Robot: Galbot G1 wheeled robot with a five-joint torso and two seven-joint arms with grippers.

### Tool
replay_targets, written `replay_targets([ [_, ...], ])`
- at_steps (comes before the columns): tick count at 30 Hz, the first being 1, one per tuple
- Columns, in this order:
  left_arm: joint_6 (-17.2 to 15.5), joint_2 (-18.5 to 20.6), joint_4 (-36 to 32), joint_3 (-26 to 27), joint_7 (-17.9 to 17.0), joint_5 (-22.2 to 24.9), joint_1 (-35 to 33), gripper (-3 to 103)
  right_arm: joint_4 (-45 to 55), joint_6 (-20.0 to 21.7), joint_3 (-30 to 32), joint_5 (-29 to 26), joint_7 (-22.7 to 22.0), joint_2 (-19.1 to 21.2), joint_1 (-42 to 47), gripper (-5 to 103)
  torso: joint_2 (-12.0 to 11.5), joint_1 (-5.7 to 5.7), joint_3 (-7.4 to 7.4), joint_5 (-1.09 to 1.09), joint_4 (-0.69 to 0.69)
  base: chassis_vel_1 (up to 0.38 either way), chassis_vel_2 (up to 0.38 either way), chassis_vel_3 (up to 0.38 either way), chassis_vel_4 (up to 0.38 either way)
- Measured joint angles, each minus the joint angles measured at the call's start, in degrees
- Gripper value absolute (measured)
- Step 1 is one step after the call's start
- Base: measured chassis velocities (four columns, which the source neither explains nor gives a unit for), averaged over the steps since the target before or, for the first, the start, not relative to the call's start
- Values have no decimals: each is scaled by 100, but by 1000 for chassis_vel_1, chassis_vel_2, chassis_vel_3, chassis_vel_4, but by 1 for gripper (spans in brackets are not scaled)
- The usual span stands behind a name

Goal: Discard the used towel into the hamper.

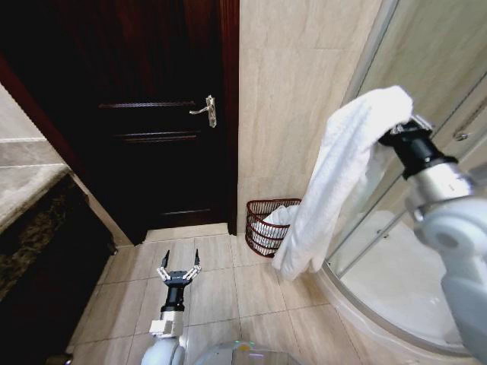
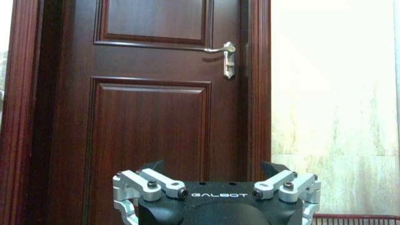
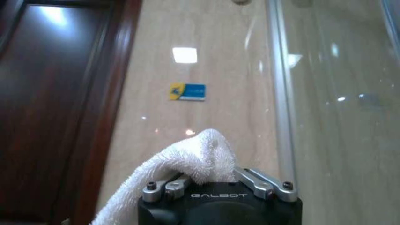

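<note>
Right gripper (image 1: 397,129) clamped on white towel (image 1: 335,182); left gripper (image 1: 179,268) spread, empty.
Hamper (image 1: 268,226) sits below-left of the jaws: centre the hanging end over it first.

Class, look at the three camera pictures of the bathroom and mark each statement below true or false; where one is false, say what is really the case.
1. The right hand is shut on the white towel, which hangs down from it. True.
2. The hamper is empty. False: something white already lies inside it.
3. The left hand is open and holds nothing, low over the tiled floor. True.
4. The dark wooden door stands wide open. False: it is closed, its metal handle facing the robot.
5. The hamper stands on the floor against the tiled wall, between the door and the glass shower enclosure. True.
</note>
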State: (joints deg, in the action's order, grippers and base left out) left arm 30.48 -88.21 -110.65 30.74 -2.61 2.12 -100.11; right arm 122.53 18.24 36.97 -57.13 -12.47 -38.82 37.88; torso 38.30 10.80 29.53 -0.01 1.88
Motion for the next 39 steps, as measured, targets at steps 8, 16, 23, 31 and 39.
replay_targets([
  [8,-93,-73,13,23,0,-41,84,100,-1334,125,-960,-470,333,280,-1968,8,-21,-8,-12,2,-2,0,0,0,0],
  [16,-168,-185,-1,34,-3,-113,86,100,-2255,170,-2479,-335,-40,-190,-3581,8,-40,-14,-20,3,1,0,0,0,0],
  [23,-171,-237,69,46,-18,-88,144,100,-3606,35,-3435,230,-141,-707,-4948,8,-49,-20,-28,1,-2,0,0,0,0],
  [31,-152,-237,47,95,-21,6,142,100,-4442,-55,-3724,537,-180,-1409,-5594,8,-57,-23,-32,2,-1,0,0,0,0],
  [39,-150,-243,36,114,-24,17,147,100,-5046,-359,-3864,815,-178,-1973,-5792,8,-60,-26,-35,-2,0,0,0,0,0],
])
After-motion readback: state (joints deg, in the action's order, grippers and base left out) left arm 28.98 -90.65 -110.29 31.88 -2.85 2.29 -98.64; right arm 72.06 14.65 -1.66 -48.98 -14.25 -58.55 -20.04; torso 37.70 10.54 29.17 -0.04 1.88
